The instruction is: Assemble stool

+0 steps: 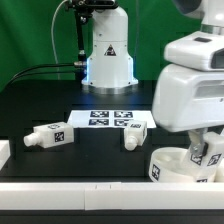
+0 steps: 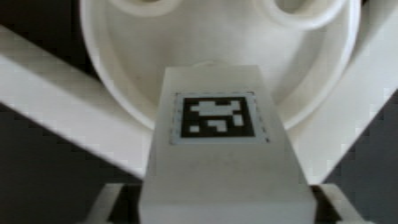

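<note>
The round white seat disc lies at the front on the exterior view's right. My gripper is shut on a white tagged leg and holds it over the seat. In the wrist view the leg runs out from between my fingers toward the seat, which shows two rounded recesses. Whether the leg touches the seat cannot be told. Two more tagged legs lie on the black table: one on the exterior view's left, one near the middle.
The marker board lies flat at the table's middle, in front of the robot base. A white block sits at the exterior view's left edge. A white rim borders the table's front.
</note>
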